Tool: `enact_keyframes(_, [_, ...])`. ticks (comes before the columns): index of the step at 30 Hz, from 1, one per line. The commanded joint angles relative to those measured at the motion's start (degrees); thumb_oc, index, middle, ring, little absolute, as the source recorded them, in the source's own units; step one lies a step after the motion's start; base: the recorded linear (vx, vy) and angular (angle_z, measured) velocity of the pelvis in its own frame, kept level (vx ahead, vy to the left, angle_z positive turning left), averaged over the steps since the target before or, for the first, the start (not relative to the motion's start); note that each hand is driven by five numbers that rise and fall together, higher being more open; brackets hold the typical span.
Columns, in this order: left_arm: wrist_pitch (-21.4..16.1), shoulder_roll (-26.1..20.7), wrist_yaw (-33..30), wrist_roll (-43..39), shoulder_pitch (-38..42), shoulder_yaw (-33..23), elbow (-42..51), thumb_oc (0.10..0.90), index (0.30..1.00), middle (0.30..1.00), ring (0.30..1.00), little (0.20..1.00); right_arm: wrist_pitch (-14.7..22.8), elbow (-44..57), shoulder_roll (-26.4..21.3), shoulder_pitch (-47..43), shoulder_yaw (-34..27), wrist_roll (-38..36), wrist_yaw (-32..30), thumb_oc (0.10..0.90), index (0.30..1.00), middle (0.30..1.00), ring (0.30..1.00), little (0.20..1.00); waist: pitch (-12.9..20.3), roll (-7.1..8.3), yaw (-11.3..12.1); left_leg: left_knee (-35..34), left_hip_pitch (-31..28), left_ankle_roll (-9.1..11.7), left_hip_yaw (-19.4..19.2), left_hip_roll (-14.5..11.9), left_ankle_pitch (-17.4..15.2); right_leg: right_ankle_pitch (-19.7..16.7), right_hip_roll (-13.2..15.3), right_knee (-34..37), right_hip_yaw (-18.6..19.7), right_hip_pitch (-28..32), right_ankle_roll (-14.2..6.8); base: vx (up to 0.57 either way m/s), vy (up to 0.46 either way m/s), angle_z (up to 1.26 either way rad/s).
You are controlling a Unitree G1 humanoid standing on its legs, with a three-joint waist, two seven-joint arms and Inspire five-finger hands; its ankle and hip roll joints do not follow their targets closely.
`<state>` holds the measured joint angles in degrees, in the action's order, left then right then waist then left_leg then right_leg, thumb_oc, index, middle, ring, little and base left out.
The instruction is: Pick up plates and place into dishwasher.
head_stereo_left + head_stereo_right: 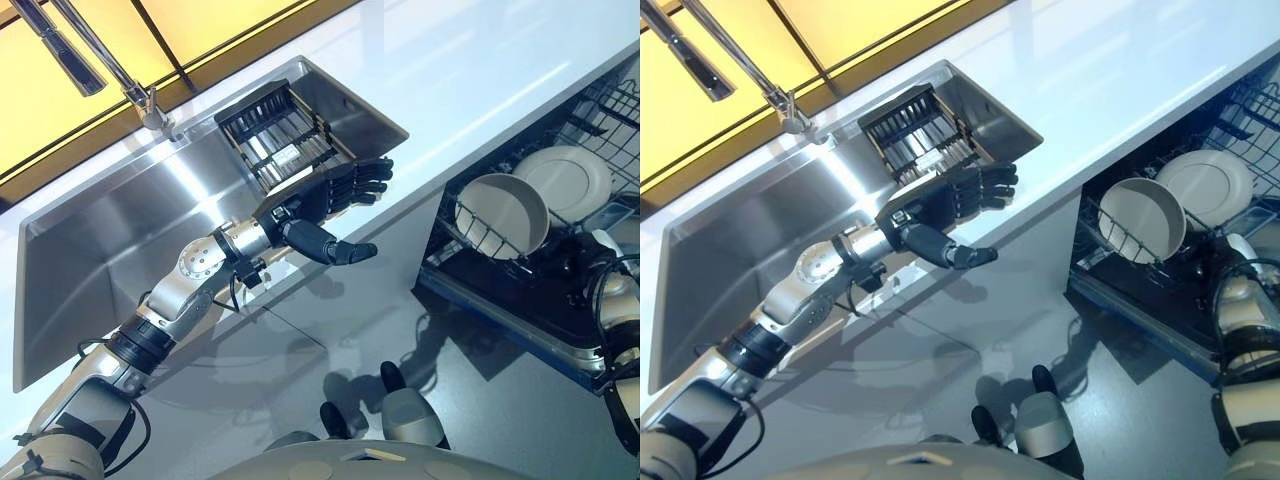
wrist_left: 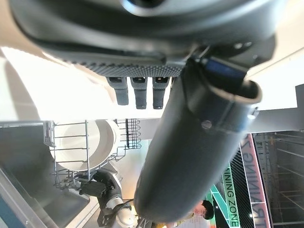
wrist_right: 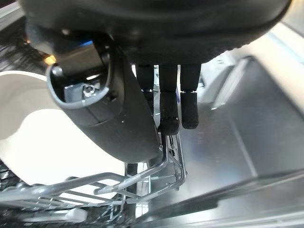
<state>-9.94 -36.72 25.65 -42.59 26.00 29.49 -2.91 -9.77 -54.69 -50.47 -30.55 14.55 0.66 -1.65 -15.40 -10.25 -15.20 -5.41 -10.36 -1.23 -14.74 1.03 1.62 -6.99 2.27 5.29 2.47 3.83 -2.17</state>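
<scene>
Two white plates stand on edge in the pulled-out dishwasher rack [image 1: 470,245]: a deep one [image 1: 503,215] in front and a flatter one [image 1: 562,180] behind it. My left hand [image 1: 320,200] hovers open and holds nothing over the sink's front rim, just in front of a black dish rack [image 1: 280,140] standing in the sink; I see no plates in that rack. My right hand [image 3: 156,28] is low at the dishwasher rack, with fingers [image 3: 169,104] closed on the wire rim. The deep plate [image 3: 42,142] is right beside it.
The steel sink [image 1: 110,250] is set into a white counter [image 1: 480,70], with a faucet [image 1: 130,85] at its back edge. The dishwasher stands open below the counter's right end. Grey floor lies in front of the cabinet.
</scene>
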Motion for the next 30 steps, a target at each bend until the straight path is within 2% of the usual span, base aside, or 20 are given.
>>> enact_keyframes(1, [-4.6, 2.0, 0.2, -1.5, 5.7, 0.3, 1.0, 0.8, 0.9, 0.9, 0.9, 0.9, 3.9, 1.4, 1.5, -12.9, 4.0, -0.9, 0.4, 0.1, 0.3, 0.3, 0.3, 0.2, 3.3, 1.36, 5.1, 2.7, 0.1, 1.4, 0.9, -1.4, -3.1, 4.4, -1.2, -3.5, -1.4, 0.6, -1.8, 0.05, -0.003, 0.05])
enact_keyframes(11, [-5.0, 1.6, 0.9, -2.4, 4.6, 1.0, 1.2, 0.8, 0.9, 0.9, 0.9, 0.9, 3.6, -3.4, 0.8, -19.3, 6.5, -0.7, 0.6, 0.1, 0.3, 0.3, 0.3, 0.2, 4.0, 0.82, 7.4, 1.9, 0.1, 1.4, 3.5, -0.7, -2.5, 4.7, -1.0, -3.4, -2.6, 1.5, -1.4, 0.06, 0.004, 0.11])
enact_keyframes(19, [-6.0, 0.3, 1.2, -3.2, 3.5, 0.3, 1.4, 0.8, 0.9, 0.9, 0.9, 0.9, 3.2, -3.5, 0.2, -22.7, 7.6, -2.2, 0.2, 0.1, 0.3, 0.3, 0.3, 0.2, 3.6, 0.89, 8.8, 1.3, 1.1, 1.5, 5.2, -0.5, -1.9, 4.9, -0.9, -3.6, -3.6, 0.7, -1.2, 0.02, 0.001, 0.11])
enact_keyframes(30, [-7.1, -0.1, 2.4, -3.4, 2.8, 0.3, 1.0, 0.8, 0.9, 0.9, 0.9, 0.9, 6.1, -5.2, -1.4, -24.1, 6.7, -4.3, -3.6, 0.1, 0.3, 0.3, 0.3, 0.2, 2.3, 0.66, 8.9, 1.3, 2.0, 1.5, 5.7, -0.1, -1.5, 4.3, -0.4, -3.5, -3.4, -0.1, -1.4, -0.01, -0.006, 0.06])
